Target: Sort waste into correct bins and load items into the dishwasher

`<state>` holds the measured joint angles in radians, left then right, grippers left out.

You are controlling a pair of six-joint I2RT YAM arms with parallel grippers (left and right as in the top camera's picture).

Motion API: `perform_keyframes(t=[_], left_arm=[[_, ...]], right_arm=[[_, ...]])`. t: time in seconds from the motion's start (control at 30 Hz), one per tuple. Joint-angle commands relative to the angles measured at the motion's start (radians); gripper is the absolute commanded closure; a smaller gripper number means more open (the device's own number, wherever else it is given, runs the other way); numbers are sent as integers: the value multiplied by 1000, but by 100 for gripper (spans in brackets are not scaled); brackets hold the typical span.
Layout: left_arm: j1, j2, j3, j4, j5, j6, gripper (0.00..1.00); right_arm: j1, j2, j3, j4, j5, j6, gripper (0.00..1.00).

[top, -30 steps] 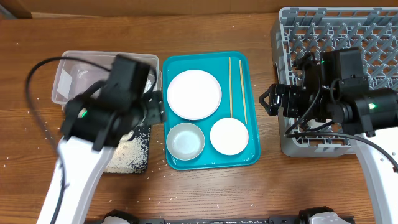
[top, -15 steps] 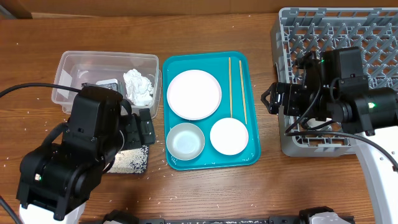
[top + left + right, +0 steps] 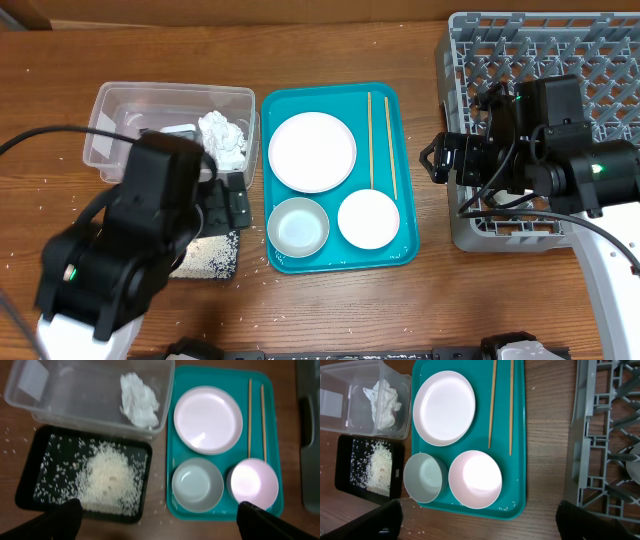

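Observation:
On the teal tray (image 3: 405, 250) lie a white plate (image 3: 312, 151), a greyish bowl (image 3: 298, 226), a pinkish bowl (image 3: 368, 218) and two chopsticks (image 3: 379, 140). The clear tub (image 3: 130, 110) holds the white tissue wad (image 3: 225, 138). The black tray (image 3: 35, 475) holds a pile of rice scraps (image 3: 107, 477). The grey rack (image 3: 600, 45) stands at the right. My left gripper (image 3: 160, 525) is open and empty, high above the black tray's near edge. My right gripper (image 3: 477, 525) is open and empty over the teal tray's right edge. I cannot make out the wrapper.
Loose rice grains lie on the wood around the black tray and on the teal tray's near edge (image 3: 510, 507). A round white thing (image 3: 635, 467) shows inside the rack. Bare wood runs between the teal tray and the rack.
My left arm has swung from over the clear tub back toward the near left, uncovering the tub and tissue. The right arm has not moved.

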<state>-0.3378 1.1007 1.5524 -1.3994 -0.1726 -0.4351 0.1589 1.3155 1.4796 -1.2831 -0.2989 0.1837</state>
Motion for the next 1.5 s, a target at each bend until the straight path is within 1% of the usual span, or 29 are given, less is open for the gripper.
perform_keyframes(t=[0.0,0.07,0.17,0.27,0.3,0.33,0.5,0.67,0.77,0.9,0.97,1.03,1.1,1.17,1.47], left_arm=[[50,-145,-74,126,-41,78,0],[87,-222,-166,258,17,153,0],[152,-343,-342,467,145,287,0],[195,-453,-514,628,236,375,0],[202,-495,-576,681,260,396,0],[205,-578,-694,780,290,418,0],[205,-780,-954,977,309,413,0],[205,-990,-1172,1069,323,413,0],[205,-1096,-1277,1085,323,413,0],[204,-1092,-1377,1184,331,412,0],[204,-1098,-1447,1281,330,413,0],[205,-1098,-1497,1329,330,413,0],[206,-1098,-1546,1322,322,413,0],[207,-1098,-1547,1349,311,413,0],[207,-1095,-1548,1334,311,413,0]], right_arm=[[2,0,19,4,10,6,0],[2,0,19,4,10,6,0],[2,0,19,4,10,6,0],[2,0,19,4,10,6,0],[2,0,19,4,10,6,0],[2,0,19,4,10,6,0],[2,0,19,4,10,6,0],[2,0,19,4,10,6,0],[2,0,19,4,10,6,0],[2,0,19,4,10,6,0],[2,0,19,4,10,6,0],[2,0,19,4,10,6,0],[2,0,19,4,10,6,0],[2,0,19,4,10,6,0],[2,0,19,4,10,6,0]])
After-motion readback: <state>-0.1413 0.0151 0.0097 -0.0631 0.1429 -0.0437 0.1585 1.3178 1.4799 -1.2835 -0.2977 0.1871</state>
